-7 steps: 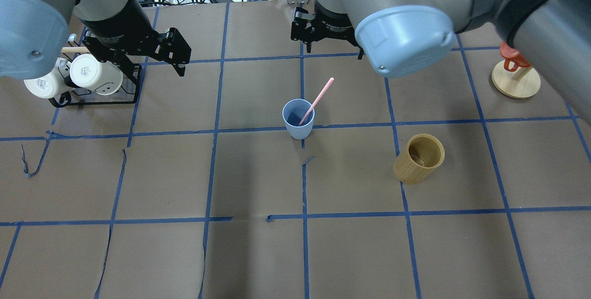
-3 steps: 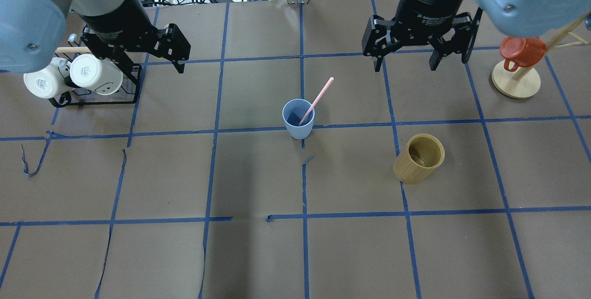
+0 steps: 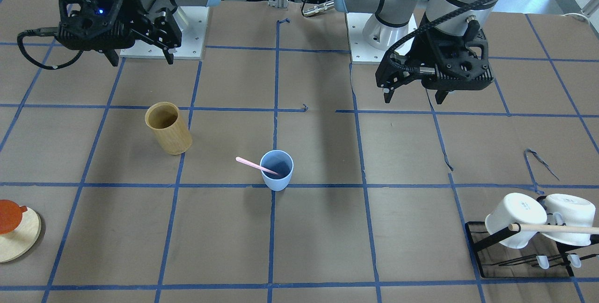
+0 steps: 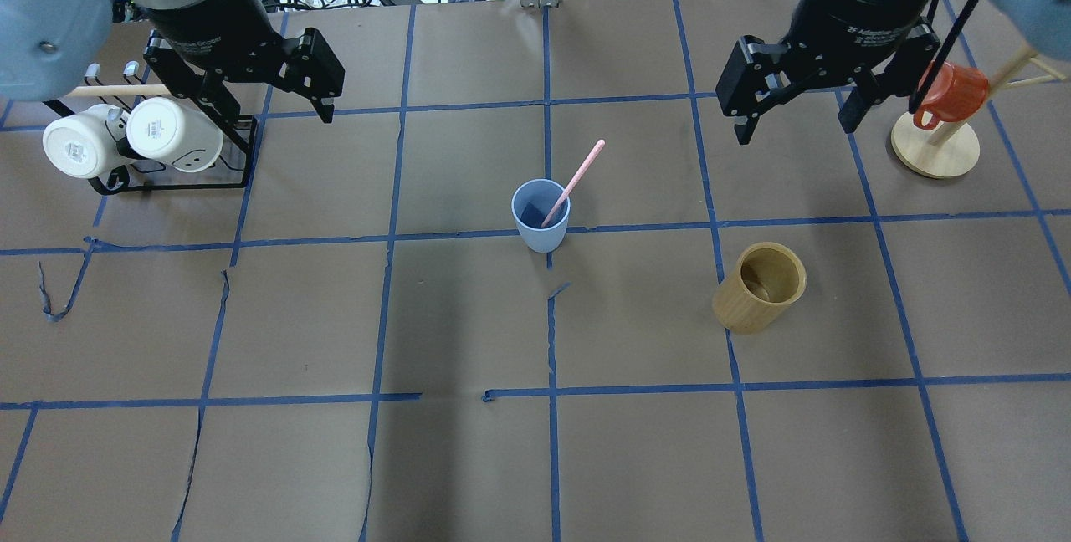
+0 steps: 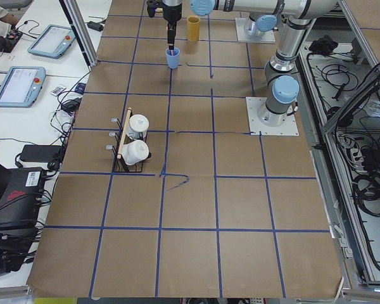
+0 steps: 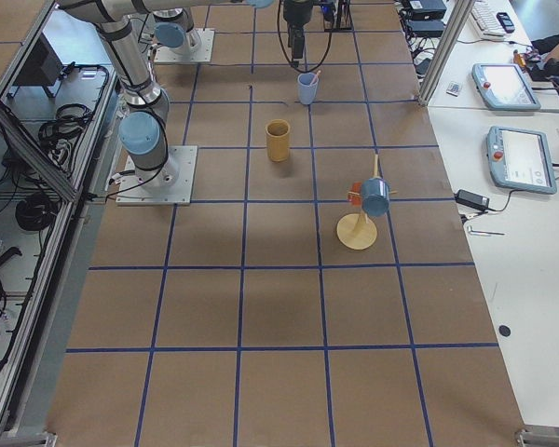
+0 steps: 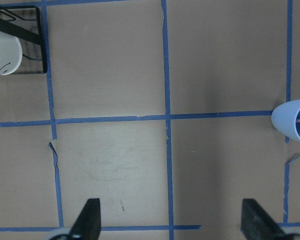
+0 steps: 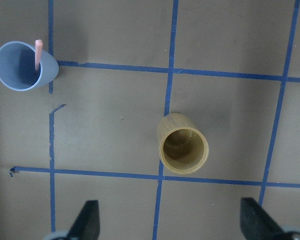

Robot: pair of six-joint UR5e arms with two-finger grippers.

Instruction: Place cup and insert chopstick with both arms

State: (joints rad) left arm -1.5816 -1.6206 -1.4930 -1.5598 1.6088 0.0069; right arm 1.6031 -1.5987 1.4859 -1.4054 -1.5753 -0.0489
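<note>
The light-blue cup (image 4: pixel 540 216) stands upright near the table's middle, and it also shows in the front view (image 3: pixel 276 170). The pale-pink chopstick (image 4: pixel 577 178) stands in the cup and leans over its rim; it shows in the front view (image 3: pixel 250 164) and the right wrist view (image 8: pixel 38 52) too. My left gripper (image 4: pixel 266 107) is open and empty, high above the table beside the mug rack, far left of the cup. My right gripper (image 4: pixel 795 130) is open and empty, high and well to the cup's right. The cup sits at the edge of the left wrist view (image 7: pixel 295 122) and in the right wrist view (image 8: pixel 25 67).
A tan wooden cylinder (image 4: pixel 760 287) stands to the right of the cup. A black rack with two white mugs (image 4: pixel 134 140) and a wooden rod sits at the far left. A red mug (image 4: pixel 945 90) hangs on a wooden stand (image 4: pixel 935 149) at the far right.
My right arm has swung from the table's centre back out to the right. My left gripper has shifted slightly away. The cup and the chopstick have not moved.
</note>
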